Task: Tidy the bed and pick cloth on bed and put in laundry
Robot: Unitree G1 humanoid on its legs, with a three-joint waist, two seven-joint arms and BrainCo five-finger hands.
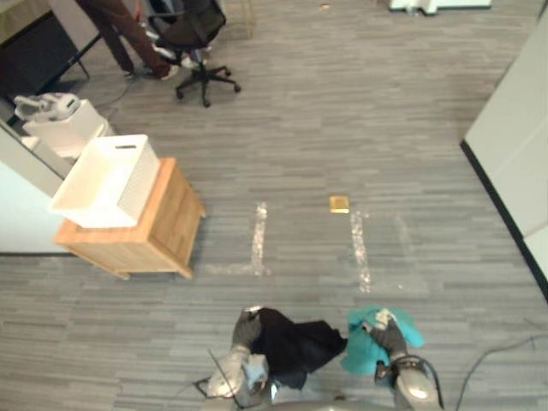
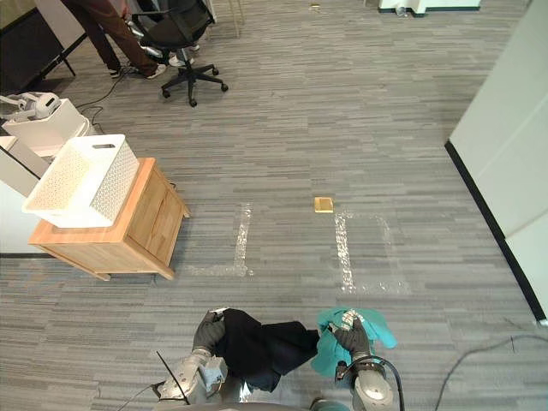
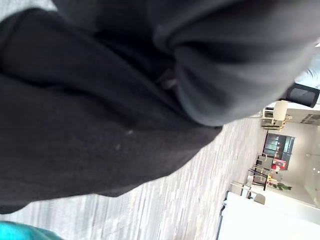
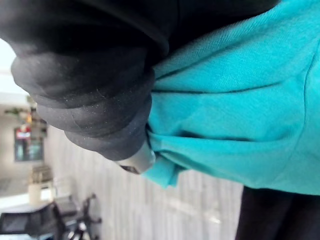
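Low in the left eye view, I hold two cloths close to my body. A black cloth (image 1: pixel 291 342) hangs bunched from my left hand (image 1: pixel 246 330), whose fingers curl into its upper edge. It spreads across the left wrist view too (image 3: pixel 100 125). Beside it, my right hand (image 1: pixel 387 332) is curled on a teal cloth (image 1: pixel 364 353), and a silver finger (image 4: pixel 138 162) shows between the teal folds (image 4: pixel 230 115) and the black fabric. The two cloths touch in the middle. A white laundry basket (image 1: pixel 107 180) stands on a wooden side table (image 1: pixel 163 227) ahead to the left.
Grey plank floor with pale tape marks (image 1: pixel 259 235) and a small yellow tag (image 1: pixel 339 204) lies ahead. A black office chair (image 1: pixel 197 34) and a person's legs (image 1: pixel 120 30) are at the far left. A white partition (image 1: pixel 514 145) runs along the right.
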